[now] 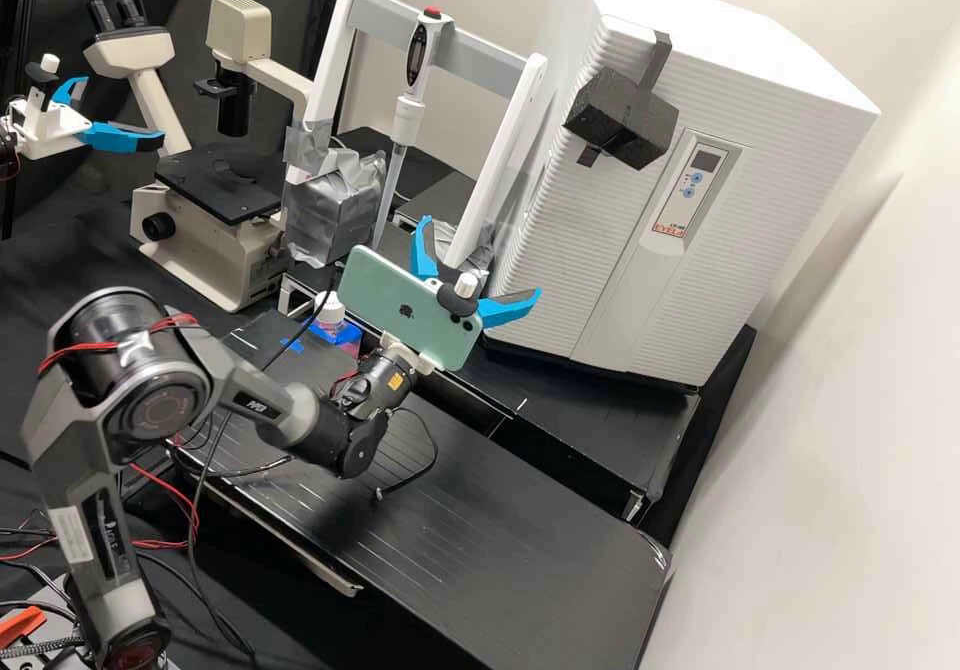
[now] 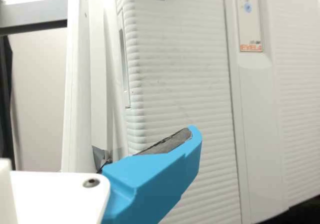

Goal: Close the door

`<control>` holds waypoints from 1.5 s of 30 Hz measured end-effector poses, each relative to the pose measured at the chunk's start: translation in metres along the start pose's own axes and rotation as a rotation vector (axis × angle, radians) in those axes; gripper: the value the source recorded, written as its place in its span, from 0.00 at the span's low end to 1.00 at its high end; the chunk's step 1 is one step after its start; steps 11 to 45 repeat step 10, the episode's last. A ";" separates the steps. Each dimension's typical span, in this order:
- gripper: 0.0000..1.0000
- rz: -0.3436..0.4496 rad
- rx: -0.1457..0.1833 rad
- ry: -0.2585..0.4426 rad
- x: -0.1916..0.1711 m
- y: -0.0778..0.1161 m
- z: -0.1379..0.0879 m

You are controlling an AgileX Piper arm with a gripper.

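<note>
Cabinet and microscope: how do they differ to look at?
The cabinet looks far bigger than the microscope. The cabinet is boxy with a ribbed front, while the microscope has an open frame around a flat stage. The cabinet is white; the microscope is cream with black parts. Both stand upright and have pale bodies.

microscope [image 1: 215,185] beside silver-taped block [image 1: 335,215] | pipette [image 1: 407,120] near white frame [image 1: 328,70] | black bench [image 1: 490,540]

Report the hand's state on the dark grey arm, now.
White plastic hand with two bright blue fingers: open, fingers spread wide apart, holding nothing.
</note>
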 end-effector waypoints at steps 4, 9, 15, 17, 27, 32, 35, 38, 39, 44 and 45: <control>1.00 0.073 -0.007 -0.030 -0.013 -0.006 -0.011; 1.00 0.074 0.026 -0.040 -0.025 -0.015 -0.017; 1.00 0.067 0.030 -0.042 -0.027 -0.017 -0.017; 1.00 0.067 0.030 -0.042 -0.027 -0.017 -0.017; 1.00 0.067 0.030 -0.042 -0.027 -0.017 -0.017; 1.00 0.067 0.030 -0.042 -0.027 -0.017 -0.017; 1.00 0.067 0.030 -0.042 -0.027 -0.017 -0.017; 1.00 0.067 0.030 -0.042 -0.027 -0.017 -0.017; 1.00 0.067 0.030 -0.042 -0.027 -0.017 -0.017; 1.00 0.067 0.030 -0.042 -0.027 -0.017 -0.017; 1.00 0.067 0.030 -0.042 -0.027 -0.017 -0.017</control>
